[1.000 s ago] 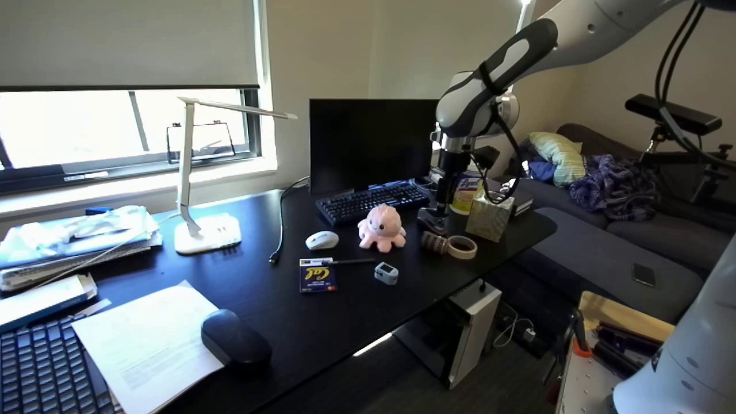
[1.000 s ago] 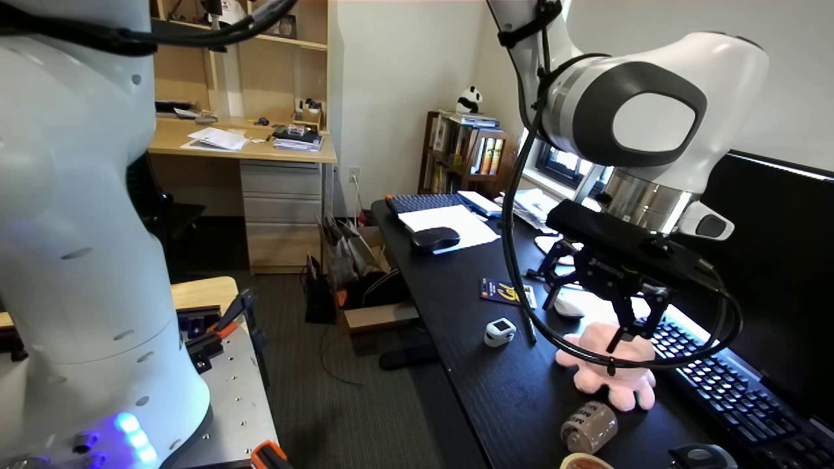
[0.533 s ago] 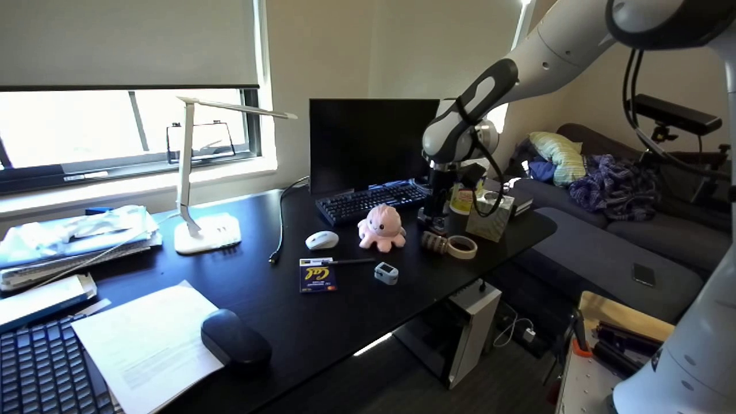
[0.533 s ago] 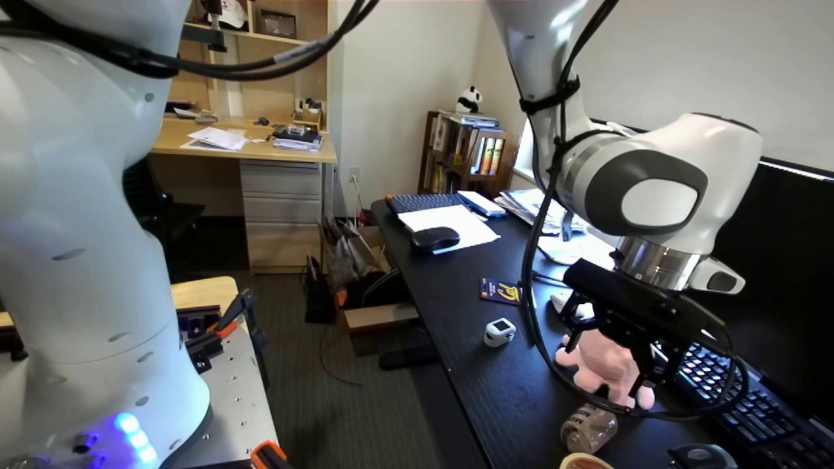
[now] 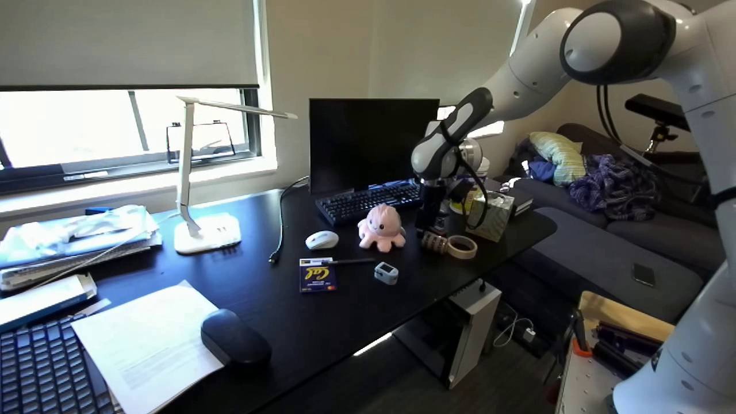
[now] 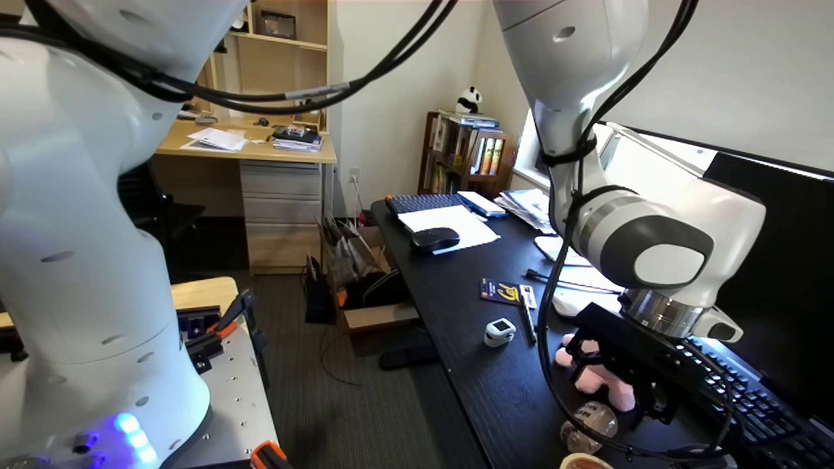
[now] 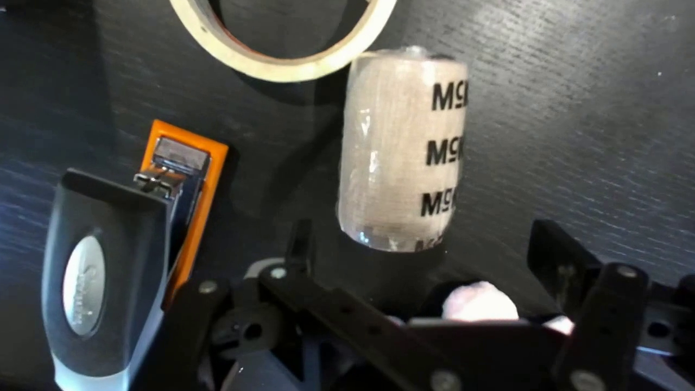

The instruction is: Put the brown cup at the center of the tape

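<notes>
In the wrist view the gripper (image 7: pixel 426 244) stands wide, its two fingers (image 7: pixel 559 252) well apart. The near end of the brown roll (image 7: pixel 402 152) shows in the gap, with dark desk (image 7: pixel 543 136) to either side of it. The roll lies on its side, clear-wrapped and printed in black, and its far end comes right up to the rim of the tape (image 7: pixel 293 69), outside the ring; whether they touch I can't tell. A stapler (image 7: pixel 106 271) with an orange base lies off to one side, and a bit of the pink toy (image 7: pixel 480 304) peeks out between the fingers.

In an exterior view the arm (image 5: pixel 443 152) reaches in from the right and bends down, the gripper behind the roll as I look. The toy sits upright near them, and a patterned box (image 5: pixel 499 221) stands near the tape. Nearer me lie a white mouse (image 5: pixel 322 240), a card (image 5: pixel 317 277) with a pen (image 5: pixel 356 261) against it, and a small white gadget (image 5: pixel 386 273).

In an exterior view a cable (image 6: pixel 576 198) loops down across the roll, the gripper hides part of the toy, and the bottom edge cuts off the tape. Further off, a panda (image 6: pixel 469 101) tops a bookshelf (image 6: pixel 462 153).
</notes>
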### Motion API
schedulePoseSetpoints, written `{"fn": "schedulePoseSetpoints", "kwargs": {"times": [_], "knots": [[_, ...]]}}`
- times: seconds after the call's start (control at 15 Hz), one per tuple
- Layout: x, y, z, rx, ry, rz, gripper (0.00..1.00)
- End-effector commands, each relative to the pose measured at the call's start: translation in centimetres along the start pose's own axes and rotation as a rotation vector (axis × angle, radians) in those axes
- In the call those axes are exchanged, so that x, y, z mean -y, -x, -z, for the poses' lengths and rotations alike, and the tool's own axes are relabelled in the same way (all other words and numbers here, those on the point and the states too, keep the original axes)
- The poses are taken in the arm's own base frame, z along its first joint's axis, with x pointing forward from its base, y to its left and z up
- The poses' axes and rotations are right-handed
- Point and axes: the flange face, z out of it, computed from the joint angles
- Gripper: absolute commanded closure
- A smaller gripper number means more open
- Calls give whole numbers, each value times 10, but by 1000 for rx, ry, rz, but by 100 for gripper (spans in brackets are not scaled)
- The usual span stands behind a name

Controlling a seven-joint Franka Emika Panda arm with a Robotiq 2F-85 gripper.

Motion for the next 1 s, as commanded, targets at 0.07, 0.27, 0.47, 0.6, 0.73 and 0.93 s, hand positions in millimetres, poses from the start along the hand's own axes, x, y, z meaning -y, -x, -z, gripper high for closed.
{"fn": "schedulePoseSetpoints", "kwargs": {"times": [0.07, 0.27, 0.47, 0.6, 0.73, 0.93], "knots": [[-6, -14, -19, 13, -40, 5, 0], [-7, -19, -20, 15, -21, -12, 0], [-11, -18, -20, 24, -9, -32, 0], [-10, -16, -22, 39, 13, -41, 0], [-10, -11, -23, 67, 36, -60, 0], [-7, -8, -31, 97, 30, -35, 26]]}}
